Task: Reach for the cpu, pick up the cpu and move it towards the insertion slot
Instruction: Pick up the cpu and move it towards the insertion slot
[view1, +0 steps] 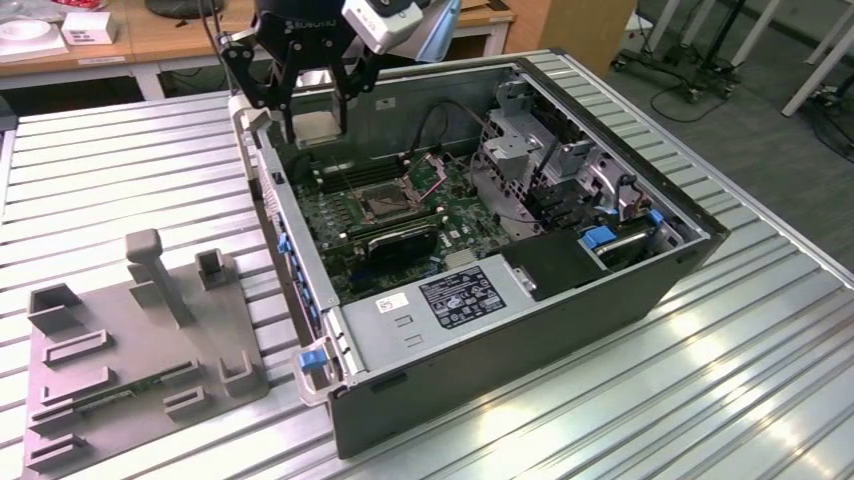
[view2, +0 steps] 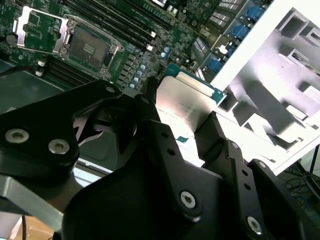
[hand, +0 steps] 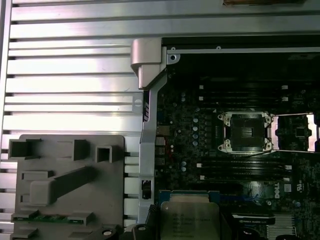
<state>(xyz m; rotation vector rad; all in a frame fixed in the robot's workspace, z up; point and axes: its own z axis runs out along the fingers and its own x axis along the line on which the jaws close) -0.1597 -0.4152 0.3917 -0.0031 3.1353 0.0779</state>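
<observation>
My gripper (view1: 311, 122) hangs over the far corner of the open computer case (view1: 561, 300), at the exterior view's left, and is shut on the cpu (view1: 315, 126), a small square chip with a pale silvery top. One black finger (view2: 150, 107) presses each side of the cpu (view2: 181, 100) in the second wrist view. The cpu (hand: 191, 220) is held in the air above the green motherboard (view1: 441, 180). The insertion slot (view1: 378, 203), a dark square socket with a silvery frame, lies open on the board, apart from the chip; both wrist views show the slot (view2: 90, 47) (hand: 246, 131).
A grey fixture plate (view1: 134, 350) with raised blocks lies on the slatted metal table (view1: 120, 170), at the exterior view's left of the case. Long black memory slots (hand: 240, 170) flank the socket. Drive cages and cables (view1: 547, 170) fill the case's other side.
</observation>
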